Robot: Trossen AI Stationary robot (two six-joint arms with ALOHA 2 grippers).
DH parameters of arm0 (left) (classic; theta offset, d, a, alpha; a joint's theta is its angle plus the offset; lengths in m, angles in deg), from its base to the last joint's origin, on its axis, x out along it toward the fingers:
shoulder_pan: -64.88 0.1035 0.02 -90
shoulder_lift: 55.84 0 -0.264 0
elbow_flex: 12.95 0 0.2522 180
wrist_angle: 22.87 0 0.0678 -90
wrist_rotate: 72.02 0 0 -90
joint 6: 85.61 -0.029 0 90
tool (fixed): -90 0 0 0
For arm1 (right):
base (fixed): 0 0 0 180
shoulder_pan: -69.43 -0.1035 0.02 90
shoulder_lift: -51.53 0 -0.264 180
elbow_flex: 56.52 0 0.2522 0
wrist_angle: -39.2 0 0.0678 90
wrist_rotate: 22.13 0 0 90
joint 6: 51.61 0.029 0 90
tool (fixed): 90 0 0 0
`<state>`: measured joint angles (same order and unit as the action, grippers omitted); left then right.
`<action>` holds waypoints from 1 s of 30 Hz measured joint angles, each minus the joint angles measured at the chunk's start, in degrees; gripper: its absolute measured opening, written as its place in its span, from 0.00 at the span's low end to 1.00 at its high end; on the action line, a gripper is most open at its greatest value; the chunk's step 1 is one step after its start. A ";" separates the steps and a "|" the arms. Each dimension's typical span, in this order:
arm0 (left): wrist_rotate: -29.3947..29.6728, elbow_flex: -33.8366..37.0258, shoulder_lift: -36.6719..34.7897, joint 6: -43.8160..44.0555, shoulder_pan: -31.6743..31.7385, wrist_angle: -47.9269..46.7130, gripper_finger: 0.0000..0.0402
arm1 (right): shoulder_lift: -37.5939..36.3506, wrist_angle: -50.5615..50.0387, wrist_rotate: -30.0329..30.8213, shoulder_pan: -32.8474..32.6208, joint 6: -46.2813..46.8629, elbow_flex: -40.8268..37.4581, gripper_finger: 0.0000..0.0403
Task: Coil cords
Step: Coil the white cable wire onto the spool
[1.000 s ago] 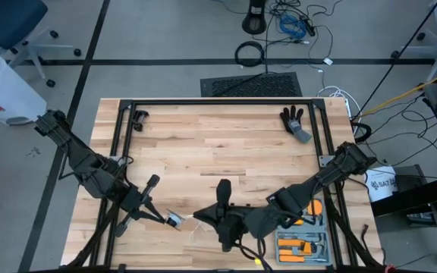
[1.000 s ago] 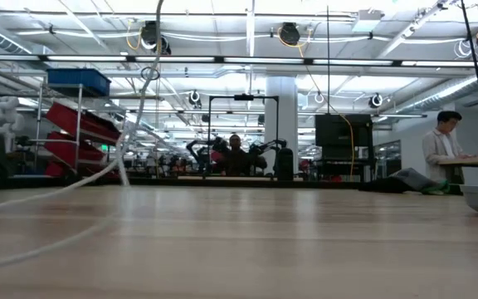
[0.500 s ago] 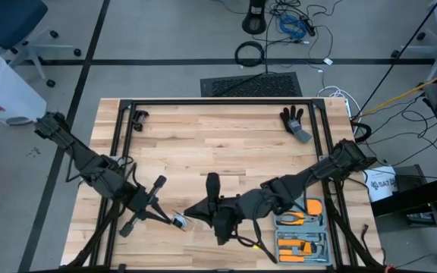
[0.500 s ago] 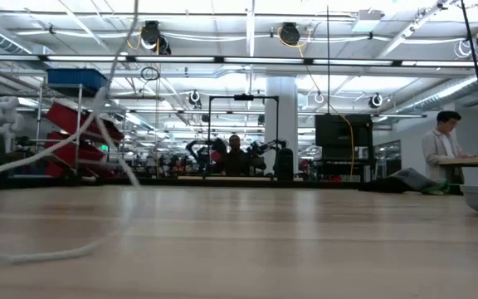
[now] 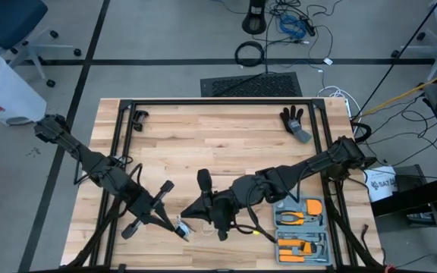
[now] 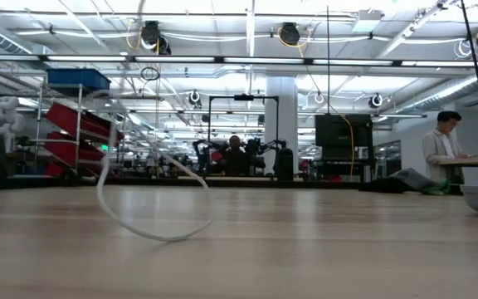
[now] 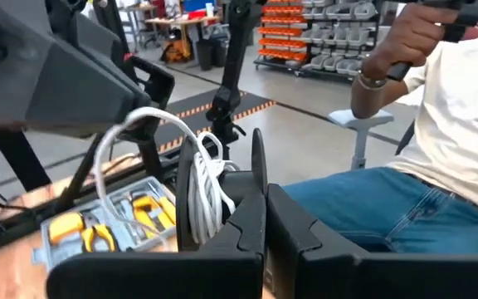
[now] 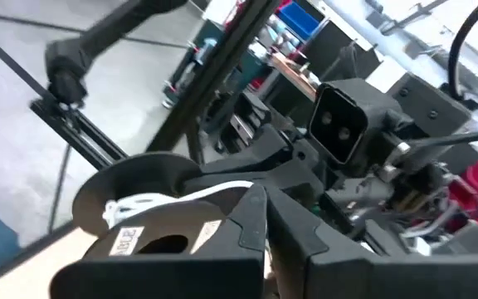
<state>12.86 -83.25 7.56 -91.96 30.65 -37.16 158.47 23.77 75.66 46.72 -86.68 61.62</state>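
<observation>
**Cord loop has shortened as the two grippers meet**

Compared with a second ago, both arms have moved slightly toward each other near the desk's front edge. The right gripper [image 5: 190, 211] now points straight at the left gripper [image 5: 182, 230], and the two are almost touching.

The left gripper is closed on the reel [image 7: 191, 203], whose edge stands just ahead of its fingers. Several white turns of the cord [image 7: 210, 195] already lie around the reel, and one free loop rises above it. The right gripper is closed on a strand of the cord, which runs from its fingertips to the reel directly in front of it.

In the low view the change is clear. A second ago a long slack line lay over the desk. Now only one small hanging loop [image 6: 152, 203] is left, and its lowest part touches the wood.

I judge that most of the slack is taken up and the coiling goes well. The remaining loop still must go onto the reel, and it could slip off the reel's edge if the strand becomes loose.
</observation>
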 joint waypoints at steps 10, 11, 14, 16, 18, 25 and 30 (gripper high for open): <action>-2.70 0.02 0.74 -6.34 0.10 3.09 0.00 | 0.30 -1.42 -5.92 2.99 7.97 0.02 0.00; -3.09 0.02 0.91 -7.13 0.11 3.28 0.00 | 0.38 -1.02 -6.94 3.39 8.88 0.02 0.00; -4.32 0.02 1.58 -10.09 0.12 3.26 0.00 | 0.42 0.49 -10.12 4.58 12.08 0.02 0.00; -5.30 0.02 1.85 -10.99 0.09 3.49 0.00 | 0.42 0.37 -11.19 5.24 14.02 0.04 0.01; -5.76 0.02 2.15 -11.04 0.10 4.48 0.00 | 0.42 -0.30 -11.31 5.60 15.88 0.04 0.02; -5.84 0.02 2.09 -12.01 0.08 6.83 0.00 | -1.82 -6.42 -3.98 6.07 18.58 0.03 0.16; -4.78 0.02 0.87 -10.25 0.08 7.85 0.00 | -8.99 -18.38 9.51 3.29 23.99 0.07 0.24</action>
<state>8.08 -83.23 8.43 -102.21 30.73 -29.31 149.47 5.39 85.17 50.00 -62.69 61.69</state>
